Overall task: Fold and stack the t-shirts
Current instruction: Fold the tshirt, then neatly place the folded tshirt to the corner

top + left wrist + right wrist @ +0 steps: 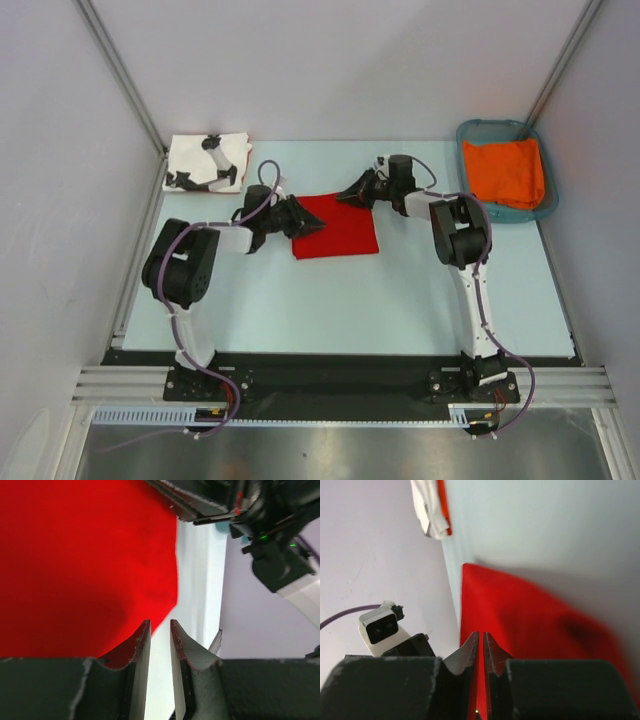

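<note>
The red t-shirt (337, 228) lies folded into a rectangle on the middle of the table. It fills the left of the left wrist view (85, 555) and shows in the right wrist view (530, 615). The white t-shirt with black shapes (207, 163) lies folded at the back left corner. My left gripper (305, 222) is at the red shirt's left edge, jaws slightly apart (159, 622) with bare table between them. My right gripper (352, 195) is at the shirt's back edge, jaws nearly closed (481, 634) with red cloth between them.
A teal basket (475, 132) holding an orange cloth (505, 172) stands at the back right. The pale blue table mat (350, 300) ends at grey walls at the back and sides. The right arm (270, 530) shows close in the left wrist view.
</note>
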Available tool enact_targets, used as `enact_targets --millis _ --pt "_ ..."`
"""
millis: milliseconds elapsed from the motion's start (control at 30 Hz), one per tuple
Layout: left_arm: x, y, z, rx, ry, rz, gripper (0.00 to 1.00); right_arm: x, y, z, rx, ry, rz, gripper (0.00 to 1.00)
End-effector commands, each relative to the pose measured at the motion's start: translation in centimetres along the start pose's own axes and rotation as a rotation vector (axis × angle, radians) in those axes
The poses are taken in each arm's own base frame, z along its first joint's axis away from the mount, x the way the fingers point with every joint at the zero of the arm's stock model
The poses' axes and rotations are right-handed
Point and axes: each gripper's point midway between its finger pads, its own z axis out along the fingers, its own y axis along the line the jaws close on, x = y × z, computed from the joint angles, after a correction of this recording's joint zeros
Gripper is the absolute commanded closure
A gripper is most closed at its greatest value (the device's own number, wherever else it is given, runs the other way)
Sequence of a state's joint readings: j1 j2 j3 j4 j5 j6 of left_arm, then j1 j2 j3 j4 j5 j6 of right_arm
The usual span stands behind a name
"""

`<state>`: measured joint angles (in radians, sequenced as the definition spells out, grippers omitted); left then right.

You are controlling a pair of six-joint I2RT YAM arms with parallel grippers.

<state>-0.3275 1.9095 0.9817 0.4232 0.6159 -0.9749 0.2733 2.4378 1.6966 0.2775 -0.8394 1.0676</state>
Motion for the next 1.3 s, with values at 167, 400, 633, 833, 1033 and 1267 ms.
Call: enact_targets --millis 167,400,633,833,1033,1267 --pt "-2.5 5.8 -1.7 -0.043 -0.023 0.042 0.74 -5.2 -4.0 -0.2 -0.052 -0.108 0.090 0.89" --pt "-2.3 6.6 -2.7 -0.086 0.006 0.092 0.75 -7.9 -3.5 -2.7 -0.057 -0.137 0.094 0.85" --pt "-5.1 -0.6 -6.7 -0.094 -0.066 0.260 0.68 -8.1 2.6 -6.3 0.000 -0.107 -0.044 0.82" --pt "-0.7 -1.4 -5.2 0.030 0.024 0.153 0.69 -2.7 3.1 -4.4 -0.013 -0.039 0.012 0.81" --pt "1.8 3.8 -4.2 -0.008 0.079 0.062 0.70 -0.7 1.2 -1.9 -0.071 -0.034 0.041 0.81" --pt "2.9 8.7 -5.7 -0.089 0.124 0.044 0.71 -1.8 -3.2 -2.6 -0.013 -0.050 0.075 0.81"
